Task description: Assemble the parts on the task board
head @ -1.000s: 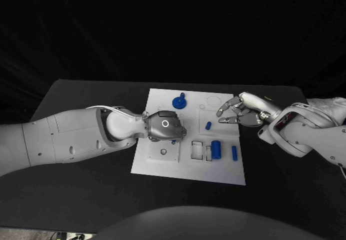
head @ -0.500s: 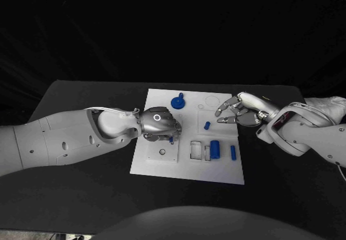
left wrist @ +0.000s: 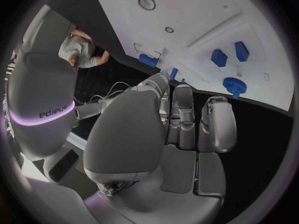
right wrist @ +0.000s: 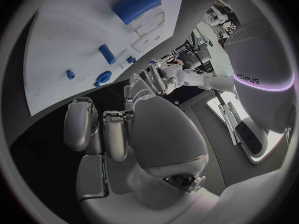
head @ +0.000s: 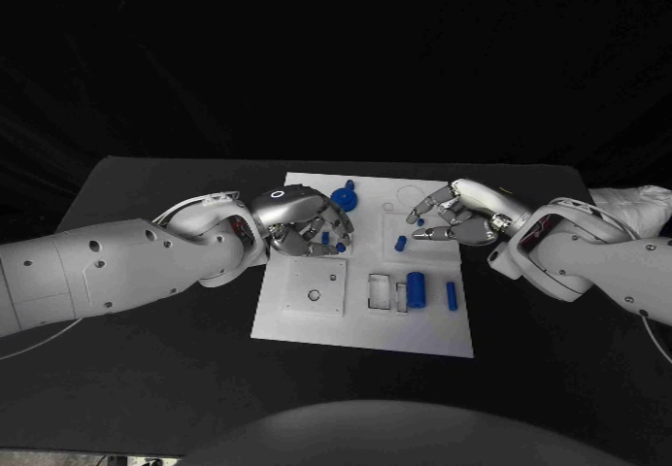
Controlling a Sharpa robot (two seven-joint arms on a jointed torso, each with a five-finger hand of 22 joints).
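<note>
White task board (head: 367, 335) lies mid worktop (head: 154, 388), long side running away from the robot. Left robot hand (head: 303, 221) hangs over the board's left half, palm turned down toward the board, fingers curled in; small blue bits show between the fingers (head: 325, 236) in the head view, but cannot tell if it holds a part or if they just lie on the board behind. Left wrist view shows the fingers bent loosely with nothing clearly pinched. Right robot hand (head: 462, 216) hovers over the board's far right edge, fingers apart and half curled, holding nothing. Blue gear with a handle (head: 348, 199) sits at the far end of the board, just beside the left robot hand's fingertips, so the left is the nearer one for it. Small blue peg (head: 402, 244) lies mid board, just below and inward of the right robot hand's fingertips, right is nearer. Big blue cylinder (head: 418, 286) lies in the near middle next to a rectangular slot (head: 381, 291), long axis along the board's length, toward the robot; thin blue pin (head: 453, 296) lies parallel, just right of it near the board's right edge. Both are nearer the right robot hand, toward the robot from it. Likely next reach: right hand down onto the peg, approach from above.
</note>
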